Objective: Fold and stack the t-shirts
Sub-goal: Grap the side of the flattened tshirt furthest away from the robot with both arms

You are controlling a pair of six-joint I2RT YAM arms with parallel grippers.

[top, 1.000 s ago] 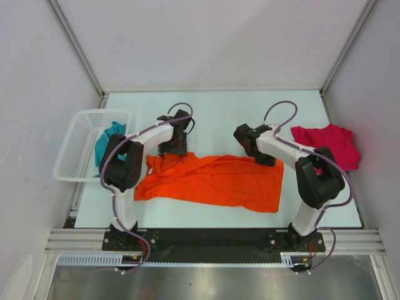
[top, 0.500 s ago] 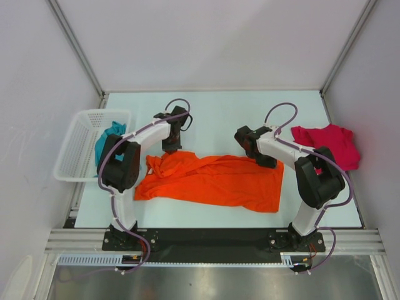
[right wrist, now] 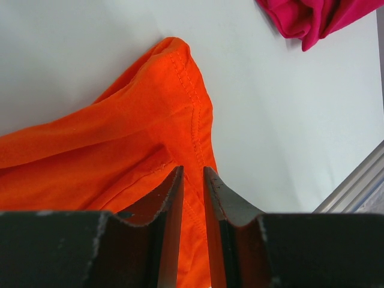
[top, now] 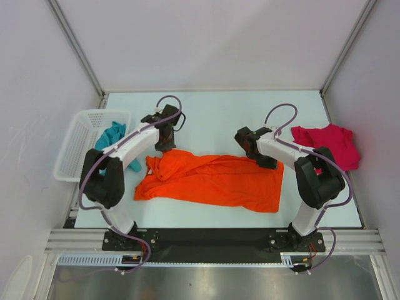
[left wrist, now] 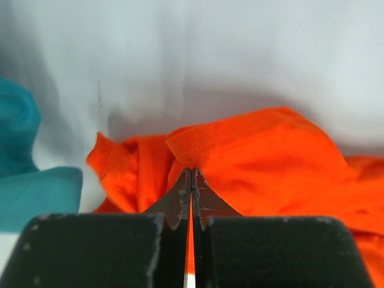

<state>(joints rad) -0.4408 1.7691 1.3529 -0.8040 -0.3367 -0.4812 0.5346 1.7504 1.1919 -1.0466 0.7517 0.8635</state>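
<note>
Orange shirt (top: 212,178) lies spread out on the tabletop (top: 219,119), unfolded. The left claw (left wrist: 191,173) is pinched tight on its far left hem. The right claw (right wrist: 192,171) is narrowed above its far right corner, with nothing between the jaws. The red shirt (top: 328,144) sits crumpled at the right and the teal shirt (top: 112,134) spills from the basket (top: 75,156). Nothing is folded or stacked, so nearly everything remains. No writing is readable.

Left arm (top: 134,145): white shells, black joints.
Right arm (top: 282,145): same white and black.
Cables (top: 167,99): thin lilac loops behind each wrist.
Left gripper (left wrist: 191,171) fingers (left wrist: 177,203): black, tapered, edges scuffed pale.
Right gripper (right wrist: 192,170): alike.
</note>
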